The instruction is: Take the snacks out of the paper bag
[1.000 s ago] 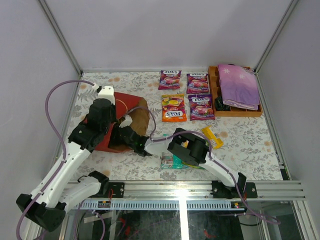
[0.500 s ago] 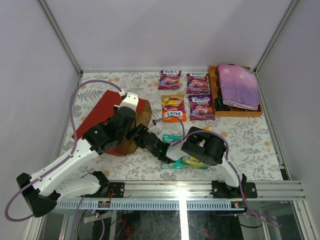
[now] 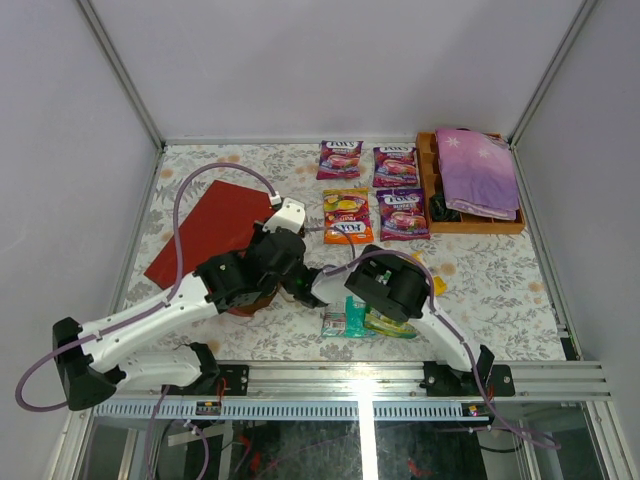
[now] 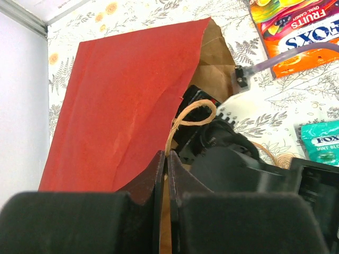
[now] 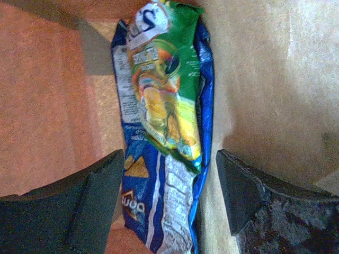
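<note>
The paper bag is held by its cord handle between the pressed-together fingers of the left gripper, so that the mouth is propped open. Inside it, the right gripper is spread wide on either side of the near end of the green-yellow pouch, which rests on the blue Doritos bag. The jaws are probably best advanced further along the pouch and closed on it alone, with the bag's lip lifted high enough that nothing is snagged on the way out.
</note>
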Controlling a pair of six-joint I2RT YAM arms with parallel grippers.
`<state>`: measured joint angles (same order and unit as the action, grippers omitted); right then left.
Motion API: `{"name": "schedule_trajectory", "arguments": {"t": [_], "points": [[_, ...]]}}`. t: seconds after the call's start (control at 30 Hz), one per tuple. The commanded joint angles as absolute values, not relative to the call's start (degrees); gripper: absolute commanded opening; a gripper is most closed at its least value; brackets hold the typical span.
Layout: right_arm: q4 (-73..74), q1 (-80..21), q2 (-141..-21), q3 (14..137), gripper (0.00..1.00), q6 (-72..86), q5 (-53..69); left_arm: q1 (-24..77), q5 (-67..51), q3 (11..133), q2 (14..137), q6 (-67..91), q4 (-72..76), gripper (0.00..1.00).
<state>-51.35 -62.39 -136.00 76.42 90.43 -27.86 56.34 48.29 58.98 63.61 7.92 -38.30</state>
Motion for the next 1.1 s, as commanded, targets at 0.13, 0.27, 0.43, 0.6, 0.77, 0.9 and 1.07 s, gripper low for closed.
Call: {"name": "schedule_trajectory", "arguments": {"t": [0.13, 0.27, 0.43, 0.6, 0.77, 0.9, 1.07], "points": [[-31.2, -61.52, -144.56, 92.06, 0.73, 94.17, -28.24, 57.38, 50.62, 62.19, 63.58, 11.83, -38.14, 0.0], [-28.77, -61.52, -149.22, 99.42, 0.64, 93.71, -26.14, 57.38, 49.54, 62.51, 62.77, 11.6, -38.23, 0.0], [-32.82, -61.53, -147.9, 98.3, 0.27, 88.66, -26.47, 57.38, 50.22, 61.37, 61.35, 11.51, -38.16, 0.0], [-40.46, -61.61, -138.11, 86.08, 0.0, 80.49, -26.43, 57.31, 53.54, 58.71, 59.54, 11.25, -36.57, 0.0], [-41.67, -61.89, -125.61, 71.61, 0.0, 74.6, -20.74, 57.14, 56.21, 57.13, 57.96, 10.88, -35.55, 0.0], [-38.19, -62.81, -118.41, 64.03, 0.0, 72.18, -15.05, 57.18, 56.58, 56.75, 57.02, 11.48, -35.57, 0.0], [-36.22, -63.13, -111.42, 57.95, 0.0, 68.64, -8.17, 57.18, 56.84, 56.52, 57.91, 12.14, -36.52, 0.0]]}}
